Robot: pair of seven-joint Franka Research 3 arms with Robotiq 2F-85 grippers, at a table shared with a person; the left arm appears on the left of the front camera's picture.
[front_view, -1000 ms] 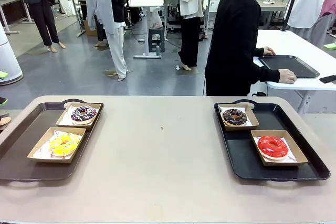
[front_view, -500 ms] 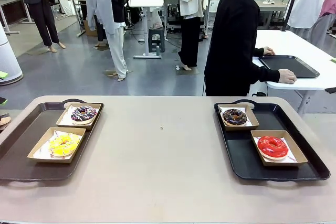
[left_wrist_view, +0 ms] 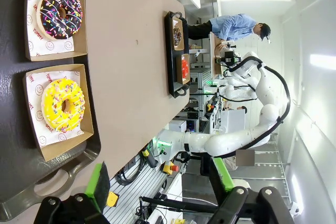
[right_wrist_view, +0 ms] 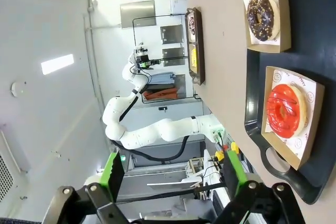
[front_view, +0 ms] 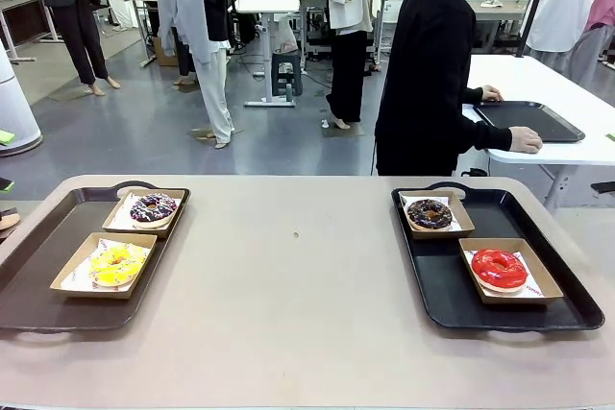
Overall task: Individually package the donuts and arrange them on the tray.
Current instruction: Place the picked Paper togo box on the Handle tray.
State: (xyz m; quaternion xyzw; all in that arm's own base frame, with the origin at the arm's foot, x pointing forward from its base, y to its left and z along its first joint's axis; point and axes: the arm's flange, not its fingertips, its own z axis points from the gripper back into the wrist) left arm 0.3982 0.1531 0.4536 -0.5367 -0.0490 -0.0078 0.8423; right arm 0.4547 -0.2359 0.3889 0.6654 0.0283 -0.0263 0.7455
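Four donuts sit in shallow cardboard boxes on two dark trays. On the left tray (front_view: 38,266) are the sprinkled chocolate donut (front_view: 153,208) and the yellow donut (front_view: 117,264). The right tray (front_view: 452,295) holds the dark chocolate donut (front_view: 430,213) and the red donut (front_view: 499,268). My left gripper (left_wrist_view: 160,179) hangs open off the table's side, beyond the yellow donut (left_wrist_view: 63,105) and the sprinkled donut (left_wrist_view: 62,8). My right gripper (right_wrist_view: 173,174) is open too, off the opposite side, past the red donut (right_wrist_view: 285,110) and the chocolate donut (right_wrist_view: 263,17).
Bare beige tabletop (front_view: 298,276) lies between the trays. A person in black (front_view: 432,74) stands behind the far edge, hands on a neighbouring white table with a dark tray (front_view: 528,120). Each wrist view shows the other white arm (left_wrist_view: 247,124) (right_wrist_view: 157,129) far off.
A dark part at the right edge of the front view has slid lower. Donuts, boxes and trays have not moved.
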